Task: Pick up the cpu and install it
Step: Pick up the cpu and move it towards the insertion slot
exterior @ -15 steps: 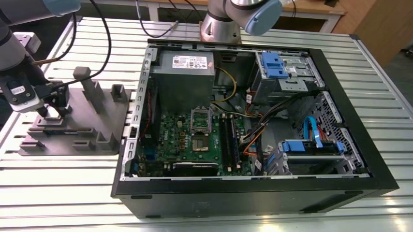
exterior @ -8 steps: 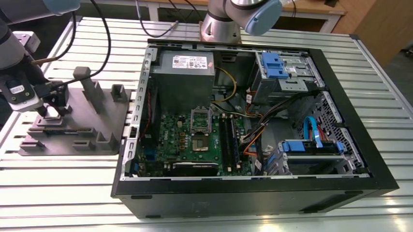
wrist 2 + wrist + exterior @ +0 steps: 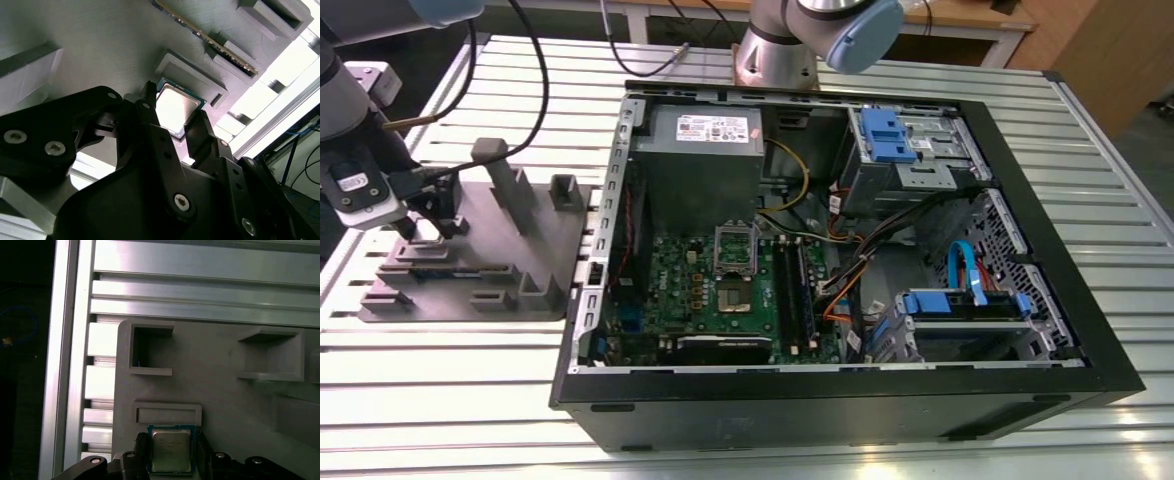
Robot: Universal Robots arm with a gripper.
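Pincer (image 3: 172, 106) fingers (image 3: 150, 107) grip cpu (image 3: 171, 449) on two opp. edges. Cpu lies flat, centred btwn them, in its pocket of grey tray (image 3: 520, 250). In exterior view, tray on tabletop (image 3: 454, 400) at 9 o'clock of PC case (image 3: 854, 415).

I see a grey tray (image 3: 507, 232) with upright posts on the slatted metal table (image 3: 454, 400), at the exterior view's left. Just beside it, toward the right, a black case (image 3: 854, 405) lies open. Inside it are a green motherboard (image 3: 700, 290) with a silver socket frame (image 3: 735, 248), a grey power supply (image 3: 700, 150), loose cables (image 3: 854, 265) and two blue drive brackets (image 3: 887, 135). In the first wrist view, the tray (image 3: 225, 410) shows square recesses, with table slats (image 3: 200, 265) beyond it.
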